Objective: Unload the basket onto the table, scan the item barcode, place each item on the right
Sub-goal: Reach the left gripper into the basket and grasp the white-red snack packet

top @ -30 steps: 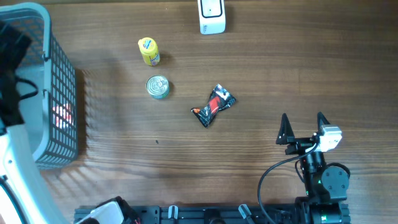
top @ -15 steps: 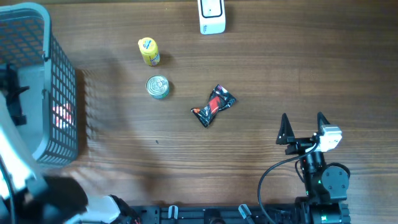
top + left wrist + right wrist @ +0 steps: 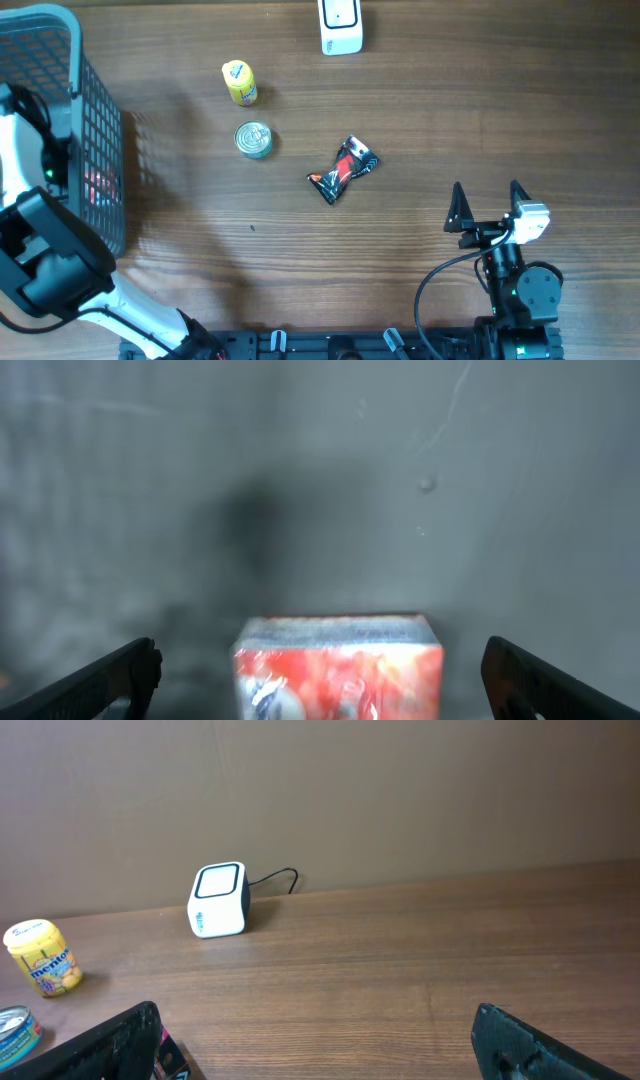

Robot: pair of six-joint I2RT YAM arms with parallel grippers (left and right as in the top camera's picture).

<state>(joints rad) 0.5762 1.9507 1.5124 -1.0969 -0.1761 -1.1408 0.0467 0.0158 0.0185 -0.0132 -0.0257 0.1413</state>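
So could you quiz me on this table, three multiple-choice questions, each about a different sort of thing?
1. The right claw is: A open, empty; B shut, empty; C shut on something.
2. Goods on the table, scanner aside: A one; B three; C five.
3. The red box lies: A in the basket; B by the scanner; C in the right claw.

Answers: 1 A, it is spread wide with nothing between. 2 B, bottle, can and packet. 3 A, red shows through the basket's mesh.

The tub [image 3: 239,83] is yellow, the packet [image 3: 342,170] black and red, the scanner [image 3: 340,27] white, the basket [image 3: 100,170] grey mesh
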